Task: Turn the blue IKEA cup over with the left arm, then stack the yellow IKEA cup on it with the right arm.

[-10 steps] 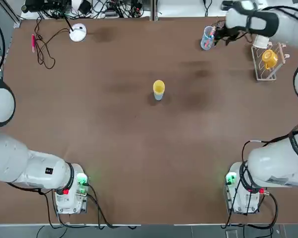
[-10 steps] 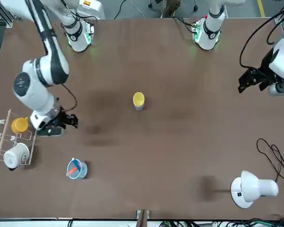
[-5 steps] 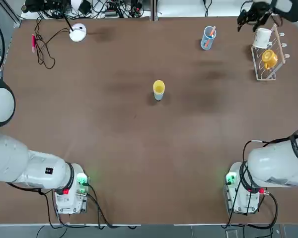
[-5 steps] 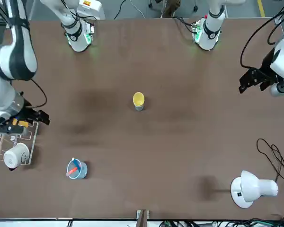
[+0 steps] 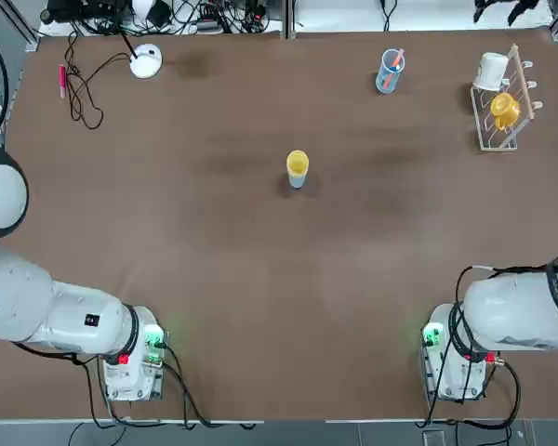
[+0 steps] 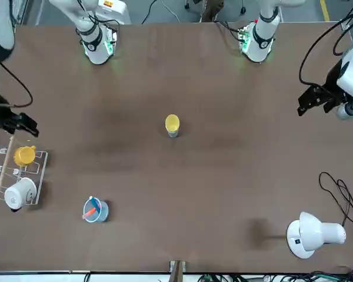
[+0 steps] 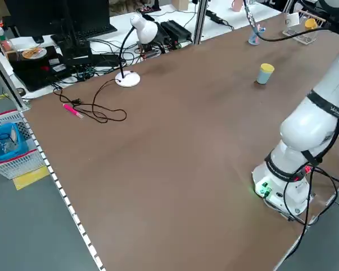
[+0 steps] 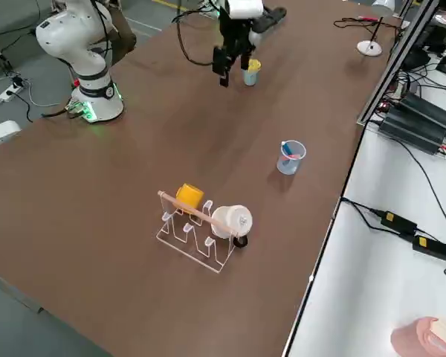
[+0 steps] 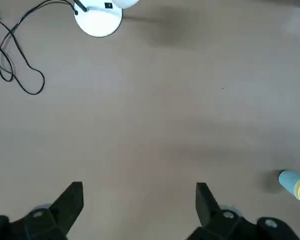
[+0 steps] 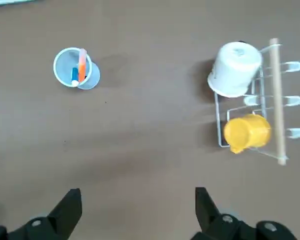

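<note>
The yellow IKEA cup (image 5: pixel 297 163) sits on top of the blue IKEA cup (image 5: pixel 297 181) at the middle of the table, also seen in the front view as yellow cup (image 6: pixel 172 123) over blue cup (image 6: pixel 173 134). My left gripper (image 6: pixel 309 103) hangs open above the table's left side, far from the stack; its wrist view shows open fingers (image 9: pixel 72 200) and the stack (image 9: pixel 296 185) off to one side. My right gripper (image 6: pixel 20 123) is open at the far right corner, past the rack, with empty fingers (image 10: pixel 70 207).
A clear blue tumbler (image 5: pixel 389 70) with an orange and a blue stick stands at the far right. Beside it a wire rack (image 5: pixel 499 111) holds a white mug (image 5: pixel 492 70) and an orange-yellow mug (image 5: pixel 505 110). A white desk lamp (image 5: pixel 146 61), a cable and a pink pen (image 5: pixel 63 79) lie far left.
My right arm has swung away from the tumbler, over the rack, to the far right corner. The left arm and the cup stack have not moved.
</note>
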Robot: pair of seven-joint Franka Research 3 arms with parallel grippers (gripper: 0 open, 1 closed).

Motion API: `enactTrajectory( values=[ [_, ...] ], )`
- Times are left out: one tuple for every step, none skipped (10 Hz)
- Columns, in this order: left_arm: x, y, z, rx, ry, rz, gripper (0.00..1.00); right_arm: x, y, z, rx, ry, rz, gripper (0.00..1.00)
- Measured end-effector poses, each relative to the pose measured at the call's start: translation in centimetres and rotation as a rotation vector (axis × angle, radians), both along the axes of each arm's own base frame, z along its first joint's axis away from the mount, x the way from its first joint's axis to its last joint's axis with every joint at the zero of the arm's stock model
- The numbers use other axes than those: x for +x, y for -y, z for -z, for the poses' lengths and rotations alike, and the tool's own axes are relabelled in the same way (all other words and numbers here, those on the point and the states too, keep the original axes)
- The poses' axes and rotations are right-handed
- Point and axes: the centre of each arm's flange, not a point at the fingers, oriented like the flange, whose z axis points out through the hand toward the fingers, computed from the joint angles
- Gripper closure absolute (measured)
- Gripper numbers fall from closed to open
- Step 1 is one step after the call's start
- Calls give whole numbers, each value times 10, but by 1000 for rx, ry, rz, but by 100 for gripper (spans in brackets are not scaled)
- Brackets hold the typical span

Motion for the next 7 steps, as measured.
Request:
enactTrajectory(
  values=[
    [0, -1, -1, 0, 3, -2, 1, -3, 7, -15, 1, 18, 28, 0],
    [0, -6, -8, -2, 16, -10, 1, -3, 9, -22, 2, 31, 60, 0],
    [1, -13, -17, -3, 34, -24, 1, -3, 7, -23, 4, 33, 76, 0],
    [0, -17, -21, -4, 44, -31, 1, -3, 5, -22, 5, 25, 79, 0],
    [0, -18, -22, -4, 45, -32, 1, -3, 2, -20, 6, 13, 77, 0],
    [0, -18, -22, -4, 45, -31, 1, -3, 0, -19, 6, 6, 73, 0],
    [0, -18, -22, -4, 45, -31, 1, -3, -2, -18, 6, 2, 62, 0]
  ],
)
